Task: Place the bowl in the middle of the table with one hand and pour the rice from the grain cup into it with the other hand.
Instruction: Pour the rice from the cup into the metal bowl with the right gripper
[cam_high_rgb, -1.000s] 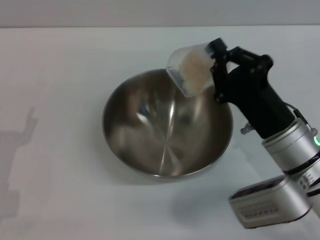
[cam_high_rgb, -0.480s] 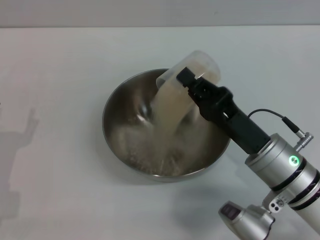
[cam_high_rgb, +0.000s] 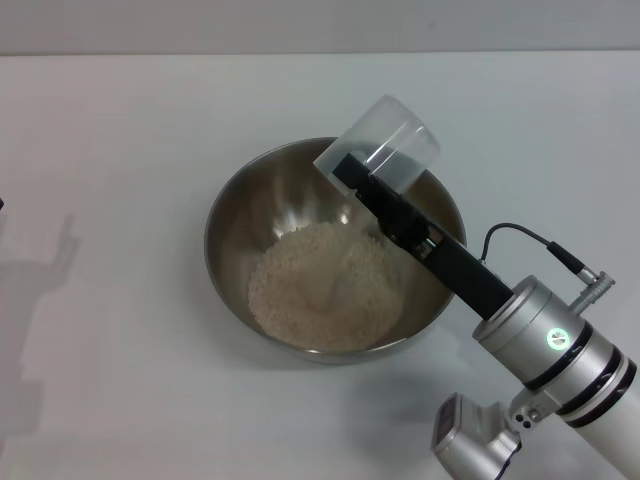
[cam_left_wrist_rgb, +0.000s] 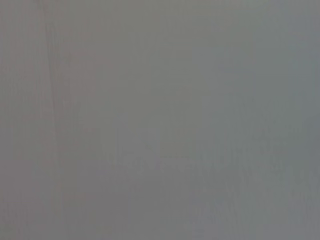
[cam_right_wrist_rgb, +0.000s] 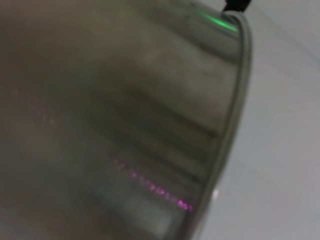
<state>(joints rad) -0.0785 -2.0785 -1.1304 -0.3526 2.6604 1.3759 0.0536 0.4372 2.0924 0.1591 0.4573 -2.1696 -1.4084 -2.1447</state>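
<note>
Rice (cam_high_rgb: 325, 285) in bowl (cam_high_rgb: 232, 215), head view only

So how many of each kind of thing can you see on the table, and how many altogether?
Steel bowl: 1
Plastic grain cup, tipped over the bowl: 1
Mound of rice in the bowl: 1
Right gripper holding the cup: 1
Total: 4
</note>
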